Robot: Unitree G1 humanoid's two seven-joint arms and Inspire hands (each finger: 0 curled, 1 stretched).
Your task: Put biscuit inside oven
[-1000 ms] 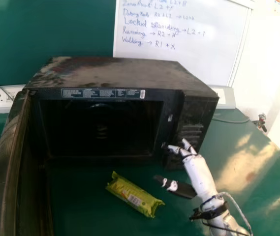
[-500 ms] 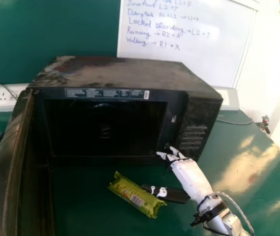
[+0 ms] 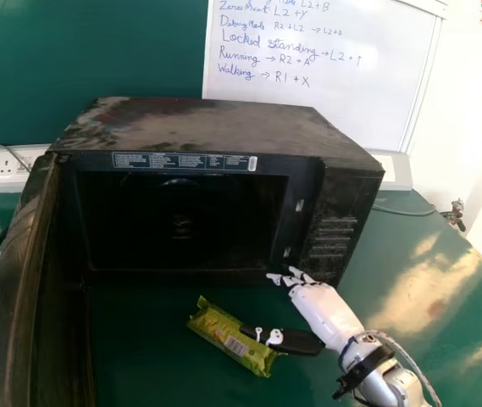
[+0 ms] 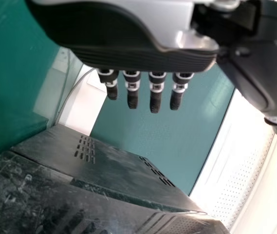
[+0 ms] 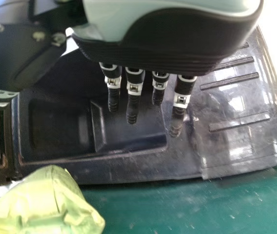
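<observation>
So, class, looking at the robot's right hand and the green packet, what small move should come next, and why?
Probably ease the right robot hand a little to its left, before curling the fingers. The thumb already overlaps the packet in the head view, but the straight fingers point past it towards the oven.

The right robot hand (image 3: 329,312) partly hides the biscuit packet (image 3: 224,337).
</observation>
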